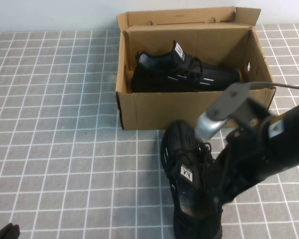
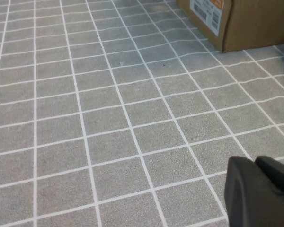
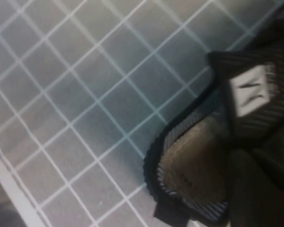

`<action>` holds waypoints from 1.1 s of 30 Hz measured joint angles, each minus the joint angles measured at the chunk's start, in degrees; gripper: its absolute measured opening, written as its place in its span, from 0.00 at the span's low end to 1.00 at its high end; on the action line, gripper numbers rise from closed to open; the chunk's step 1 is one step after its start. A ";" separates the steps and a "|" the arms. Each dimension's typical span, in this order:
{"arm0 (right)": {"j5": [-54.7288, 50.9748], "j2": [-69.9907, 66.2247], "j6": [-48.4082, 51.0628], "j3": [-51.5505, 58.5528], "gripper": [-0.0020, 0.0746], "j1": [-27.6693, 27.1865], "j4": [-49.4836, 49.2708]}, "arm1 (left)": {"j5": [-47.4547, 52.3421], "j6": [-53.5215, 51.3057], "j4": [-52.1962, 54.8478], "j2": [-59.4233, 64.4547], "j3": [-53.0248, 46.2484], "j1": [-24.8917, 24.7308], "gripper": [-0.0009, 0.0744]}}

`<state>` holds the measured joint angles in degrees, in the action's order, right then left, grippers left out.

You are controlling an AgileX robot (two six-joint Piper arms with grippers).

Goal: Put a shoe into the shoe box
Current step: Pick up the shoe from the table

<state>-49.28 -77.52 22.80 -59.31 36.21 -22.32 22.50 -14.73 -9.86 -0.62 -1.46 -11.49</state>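
Note:
The brown cardboard shoe box (image 1: pixel 189 107) stands open at the far middle of the table, its lid flap up; its corner shows in the left wrist view (image 2: pixel 246 23). One black sneaker (image 1: pixel 179 74) sits inside it on its sole. The shoe (image 1: pixel 182 154), its look-alike, sits in front of the box, toe toward the box. My right gripper (image 1: pixel 214 196) is at this shoe's collar and shut on it. In the right wrist view the gripper (image 3: pixel 260 189) sits over the shoe's opening (image 3: pixel 189 161). My left gripper (image 1: pixel 5 232) is shut and empty at the near left (image 2: pixel 258 189).
The table is covered by a grey cloth with a white grid (image 1: pixel 55 124). My right arm (image 1: pixel 284 134) reaches in from the right, close to the box's front right corner. A white label with an orange patch (image 2: pixel 206 9) is on the box's side.

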 joint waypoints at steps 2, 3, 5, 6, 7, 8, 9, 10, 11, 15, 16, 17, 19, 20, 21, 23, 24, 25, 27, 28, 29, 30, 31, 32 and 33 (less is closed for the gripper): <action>0.14 -0.97 0.00 -0.73 0.03 3.08 3.05 | 0.00 0.00 0.00 0.00 0.00 0.00 0.01; 0.42 -1.46 0.00 -0.84 0.05 4.05 4.18 | 0.00 0.00 0.00 0.00 0.00 0.00 0.01; 1.42 -2.26 0.10 -0.97 0.13 4.79 5.36 | 0.00 0.00 0.00 0.00 0.00 0.00 0.01; 2.20 -2.68 0.42 -0.97 0.19 4.92 5.77 | 0.00 0.00 0.00 0.00 0.00 0.00 0.01; 2.86 -2.91 0.92 -1.00 0.26 5.03 6.17 | 0.00 0.00 0.00 0.00 0.00 0.00 0.01; 3.55 -3.36 1.85 -1.09 0.34 5.03 6.43 | 0.00 0.00 0.00 0.00 0.00 0.00 0.01; 4.18 -3.97 3.11 -1.09 0.42 5.03 6.43 | 0.00 0.00 0.00 0.00 0.00 0.00 0.01; 4.73 -4.46 4.38 -1.09 0.48 5.03 6.43 | 0.00 0.00 0.00 0.00 0.00 0.00 0.01; 5.43 -5.15 5.85 -1.09 0.55 5.15 6.43 | 0.00 0.00 0.00 0.00 0.00 0.00 0.01; 8.43 -8.35 8.37 -1.09 0.65 5.51 6.92 | 0.00 0.00 0.00 0.00 0.00 0.00 0.01; 9.48 -8.95 8.47 -1.09 0.66 5.64 7.06 | 0.00 0.00 0.00 0.00 0.00 0.00 0.01; 10.51 -9.58 8.62 -1.09 0.66 5.64 7.46 | 0.00 0.00 0.00 0.00 0.00 0.00 0.01; 12.55 -10.54 8.71 -1.09 0.67 5.64 8.31 | 0.00 0.00 0.00 0.00 0.00 0.00 0.01; 13.18 -10.77 8.74 -1.09 0.67 5.64 8.59 | 0.00 0.00 0.00 0.00 0.00 0.00 0.01; 13.87 -11.24 8.85 -1.09 0.67 5.64 8.94 | 0.00 0.00 0.00 0.00 0.00 0.00 0.01; 14.67 -11.84 8.84 -1.09 0.67 5.74 10.25 | 0.00 0.00 0.00 0.00 0.00 0.00 0.01; 14.78 -12.26 8.84 -1.09 0.67 5.73 11.67 | 0.00 0.00 0.00 0.00 0.00 0.00 0.01; 14.78 -12.51 8.84 -1.09 0.67 5.73 13.43 | 0.00 0.00 0.00 0.00 0.00 0.00 0.01; 14.92 -13.03 7.69 -1.09 0.65 5.73 16.88 | 0.00 0.00 0.00 0.00 0.00 0.00 0.01; 14.92 -13.16 6.38 -1.09 0.64 5.73 18.78 | 0.00 0.00 0.00 0.00 0.00 0.00 0.01; 14.92 -13.16 5.11 -1.09 0.63 5.73 20.34 | 0.00 0.00 0.00 0.00 0.00 0.00 0.01; 15.02 -13.16 3.57 -1.09 0.62 5.73 22.32 | 0.00 0.00 0.00 0.00 0.00 0.00 0.01; 15.15 -13.16 2.28 -1.09 0.62 5.73 23.60 | 0.00 0.00 0.00 0.00 0.00 0.00 0.01; 15.15 -13.16 1.40 -1.09 0.61 5.73 24.56 | 0.00 0.00 0.00 0.00 0.00 0.00 0.01; 15.15 -13.16 0.76 -1.09 0.61 5.73 24.71 | 0.00 0.00 0.00 0.00 0.00 0.00 0.01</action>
<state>-34.13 -90.68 23.57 -60.40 41.94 2.40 22.50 -14.73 -9.86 -0.62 -1.46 -11.49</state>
